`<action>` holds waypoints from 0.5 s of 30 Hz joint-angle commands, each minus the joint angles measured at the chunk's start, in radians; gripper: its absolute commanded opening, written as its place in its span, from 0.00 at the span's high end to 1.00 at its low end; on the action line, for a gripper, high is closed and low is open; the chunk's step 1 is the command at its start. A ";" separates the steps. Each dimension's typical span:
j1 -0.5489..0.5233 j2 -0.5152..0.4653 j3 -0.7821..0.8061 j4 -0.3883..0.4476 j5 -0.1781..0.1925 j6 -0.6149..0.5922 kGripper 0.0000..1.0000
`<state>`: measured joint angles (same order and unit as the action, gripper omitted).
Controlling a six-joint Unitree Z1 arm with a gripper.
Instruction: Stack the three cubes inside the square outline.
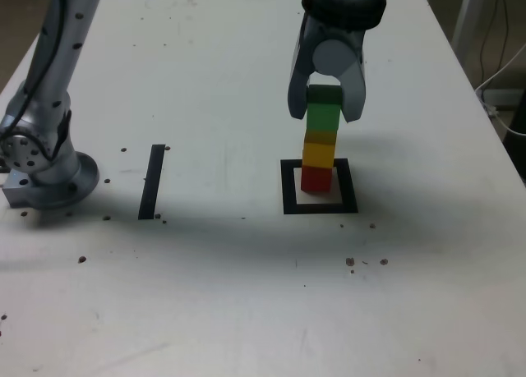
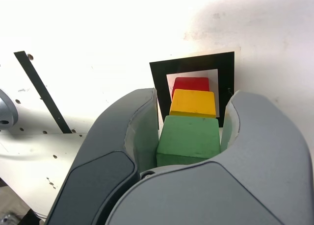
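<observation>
Two cubes stand stacked inside the square outline: the red cube at the bottom, the yellow cube on it, with the green cube held just above them. The stack looks straight and upright. My gripper comes down from above with a finger on each side of the green cube. In the wrist view the jaws hug the green cube, with the yellow cube, the red cube and the square outline seen beyond it.
A straight black strip lies on the white table toward the exterior view's left. The arm's grey base stands at the far left. Small dark specks dot the table. Cables hang off the table's right edge.
</observation>
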<state>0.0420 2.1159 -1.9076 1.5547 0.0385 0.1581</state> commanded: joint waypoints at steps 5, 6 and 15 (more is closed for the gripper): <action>-0.002 0.017 0.011 0.006 -0.011 -0.002 0.78; -0.002 0.019 0.011 0.005 -0.012 -0.002 0.78; -0.002 0.030 0.013 0.000 -0.015 0.005 0.51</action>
<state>0.0419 2.1406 -1.8969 1.5469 0.0250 0.1600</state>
